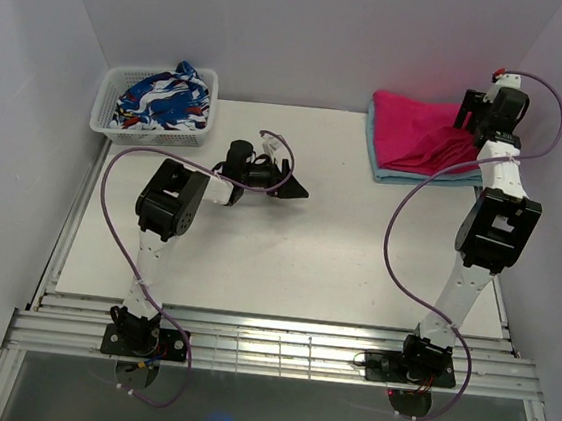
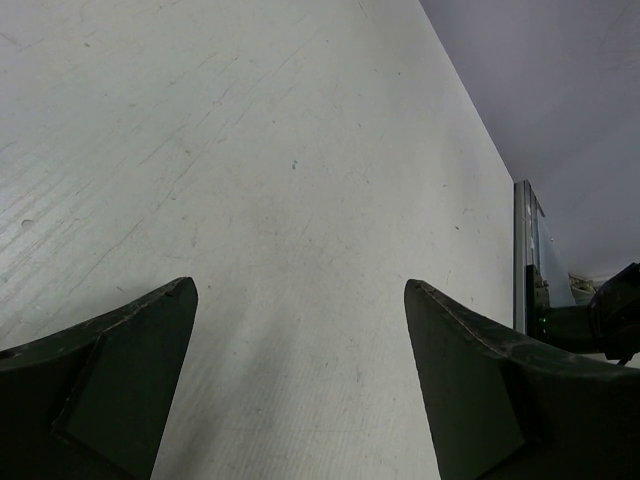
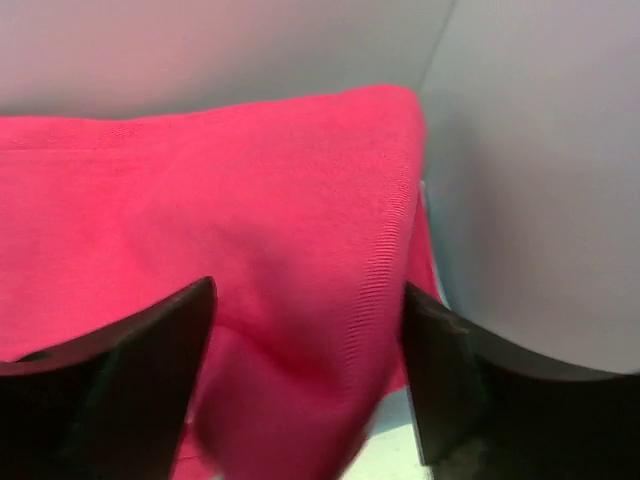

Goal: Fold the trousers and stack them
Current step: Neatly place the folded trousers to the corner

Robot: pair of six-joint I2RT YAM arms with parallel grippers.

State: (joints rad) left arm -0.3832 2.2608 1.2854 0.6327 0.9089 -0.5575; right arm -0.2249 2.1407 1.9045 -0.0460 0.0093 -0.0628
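The magenta-pink trousers (image 1: 420, 135) lie folded at the far right of the table, on top of a light blue folded cloth (image 1: 390, 174). My right gripper (image 1: 470, 115) hangs at their right edge, close to the right wall. In the right wrist view the pink fabric (image 3: 200, 200) fills the left and middle of the frame and a ribbed fold of it sits between the spread fingers of the right gripper (image 3: 308, 288), which is open. My left gripper (image 1: 293, 189) is open and empty over the bare white table, as the left wrist view (image 2: 300, 284) shows.
A white basket (image 1: 104, 124) at the far left holds a blue-white-red patterned garment (image 1: 162, 98). White walls close in the left, back and right sides. A slatted metal rail (image 1: 276, 351) runs along the near edge by the arm bases.
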